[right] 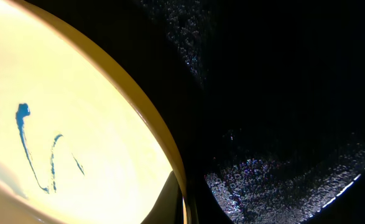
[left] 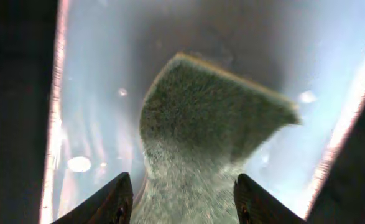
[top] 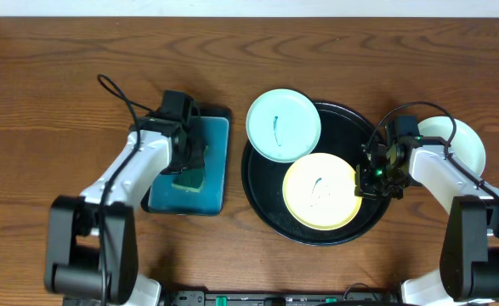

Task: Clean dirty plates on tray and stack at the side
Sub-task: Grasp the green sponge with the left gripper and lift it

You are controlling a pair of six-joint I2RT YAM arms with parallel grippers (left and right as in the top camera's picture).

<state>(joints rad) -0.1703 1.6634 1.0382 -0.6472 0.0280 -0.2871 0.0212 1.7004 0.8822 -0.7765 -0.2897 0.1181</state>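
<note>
My left jaws are half open, closing on a green scouring sponge [left: 201,137] in the rectangular teal tray [top: 218,161]. My right jaws sit at the rim of the pale yellow round plastic plate [top: 320,191]; they are shut. That plate lies in the large round black tray [top: 262,194]. A pale mint round plate [top: 283,125] overlaps the tray's far-left rim. A third pale plate [top: 463,142] rests on the wooden table [top: 45,102] beside the tray.

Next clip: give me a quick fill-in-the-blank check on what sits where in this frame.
1. The plate lying fully inside the black tray is pale ____.
2. The left gripper reaches for a sponge in a rectangular tray coloured ____.
3. The gripper at that plate's rim is the ____ one.

Missing words: yellow; teal; right.
</note>
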